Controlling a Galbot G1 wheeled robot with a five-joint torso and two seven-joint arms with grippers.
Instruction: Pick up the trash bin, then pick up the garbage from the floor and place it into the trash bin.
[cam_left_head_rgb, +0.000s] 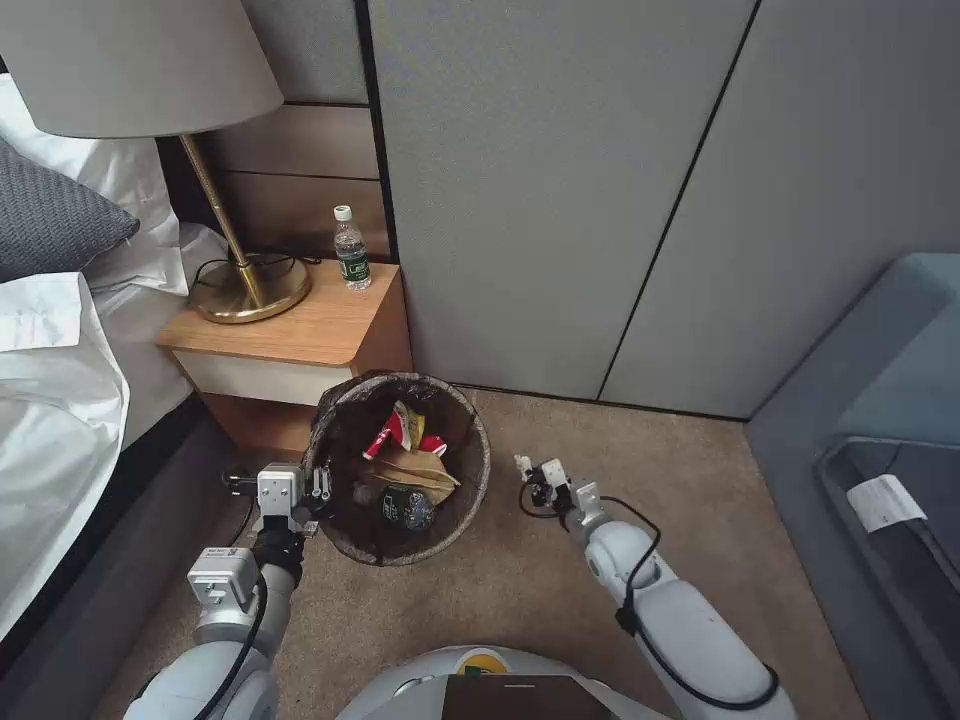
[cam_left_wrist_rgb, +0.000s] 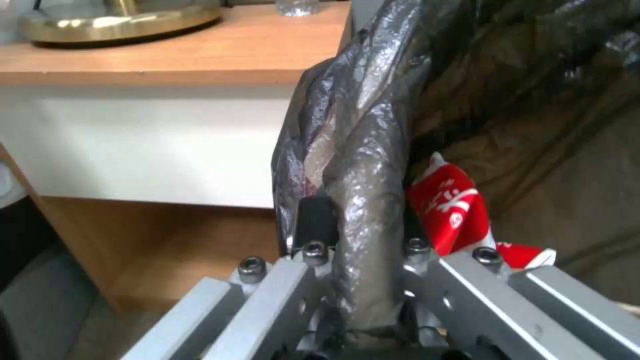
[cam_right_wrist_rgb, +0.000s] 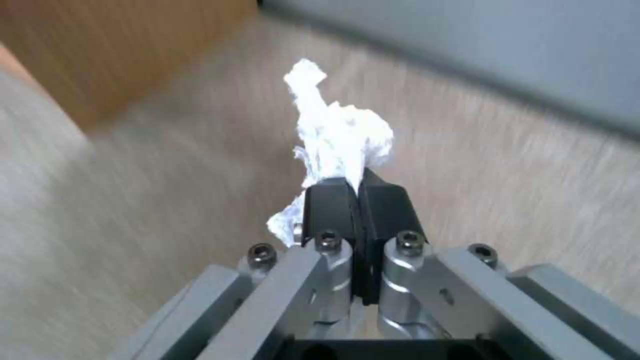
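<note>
A: where's the bin (cam_left_head_rgb: 345, 545)?
B: lower middle, left gripper (cam_left_head_rgb: 318, 487) clamped on its bagged rim, cup (cam_left_head_rgb: 388, 434) and bottle (cam_left_head_rgb: 407, 507) inside.
A: right gripper (cam_left_head_rgb: 533, 478)?
B: right of it, pinching a white tissue (cam_right_wrist_rgb: 337, 135).

Head view is pretty evenly lit, soft and a bit dim, no hard shadows, just a darker strip along the white-sheeted bed (cam_left_head_rgb: 50, 400). Straight wall lines bow a little toward the edges.

Left wrist view is soft overall, with glare streaks on the crinkled dark plastic bin liner (cam_left_wrist_rgb: 360, 165) and a shine on the round brass lamp base (cam_left_wrist_rgb: 120, 20).

Right wrist view has the beige carpet floor (cam_right_wrist_rgb: 133, 210) smeared with blur, while the crumpled white tissue (cam_right_wrist_rgb: 340, 135) is nearly blown out.
</note>
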